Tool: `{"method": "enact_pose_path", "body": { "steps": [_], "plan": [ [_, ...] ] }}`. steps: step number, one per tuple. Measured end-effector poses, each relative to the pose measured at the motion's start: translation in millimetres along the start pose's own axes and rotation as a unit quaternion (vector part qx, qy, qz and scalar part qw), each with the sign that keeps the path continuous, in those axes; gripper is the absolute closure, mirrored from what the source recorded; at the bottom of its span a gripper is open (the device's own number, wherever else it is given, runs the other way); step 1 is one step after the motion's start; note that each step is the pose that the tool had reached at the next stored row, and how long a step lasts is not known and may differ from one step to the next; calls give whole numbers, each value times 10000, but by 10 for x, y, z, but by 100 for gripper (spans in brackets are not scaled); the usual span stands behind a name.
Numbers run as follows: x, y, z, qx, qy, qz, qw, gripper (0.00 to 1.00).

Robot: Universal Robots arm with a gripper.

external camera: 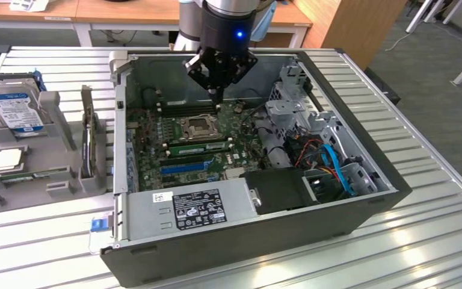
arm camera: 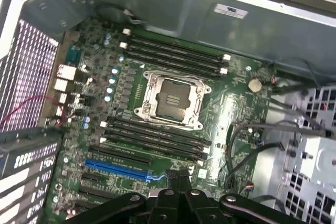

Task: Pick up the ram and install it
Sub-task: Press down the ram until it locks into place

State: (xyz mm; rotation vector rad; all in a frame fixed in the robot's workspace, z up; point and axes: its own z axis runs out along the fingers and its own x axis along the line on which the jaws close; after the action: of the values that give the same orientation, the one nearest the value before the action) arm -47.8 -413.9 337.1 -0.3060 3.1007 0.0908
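Observation:
My gripper [external camera: 214, 95] hangs over the open computer case [external camera: 360, 205], above the back rows of memory slots [external camera: 187, 108], and does not touch the board. Its fingers are shut with nothing between them. In the wrist view the gripper [arm camera: 177, 178] points down at the motherboard [arm camera: 231, 108], with the CPU socket [arm camera: 170, 98] and dark slot rows on both sides of it. A long green ram stick [external camera: 197, 145] stands seated in a slot beside the socket. Another narrow green stick [external camera: 34, 176] lies in the grey tray; I cannot tell which one the task means.
The grey tray [external camera: 55, 186] at the exterior view's left holds a hard drive [external camera: 12, 107], a CPU [external camera: 6, 159] and a dark card [external camera: 89, 141] on edge. Inside the case are the power supply [external camera: 195, 208], a drive cage [external camera: 295, 111] and blue cables [external camera: 335, 168].

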Motion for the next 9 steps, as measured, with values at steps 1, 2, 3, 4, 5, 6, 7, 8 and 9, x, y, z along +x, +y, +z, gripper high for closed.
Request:
{"method": "enact_pose_path", "body": {
  "steps": [1,2,3,4,5,6,7,8,9],
  "plan": [
    [0,0,0,2,-4,69,10000,90],
    [0,0,0,4,-7,126,9999,90],
    [0,0,0,5,-9,167,9999,90],
    [0,0,0,5,-9,176,9998,90],
    [0,0,0,5,-10,176,9998,90],
    [0,0,0,5,-10,177,9998,90],
    [0,0,0,5,-10,177,9998,90],
    [0,0,0,5,-10,177,9998,90],
    [0,0,0,5,-10,177,9998,90]
  ]
}}
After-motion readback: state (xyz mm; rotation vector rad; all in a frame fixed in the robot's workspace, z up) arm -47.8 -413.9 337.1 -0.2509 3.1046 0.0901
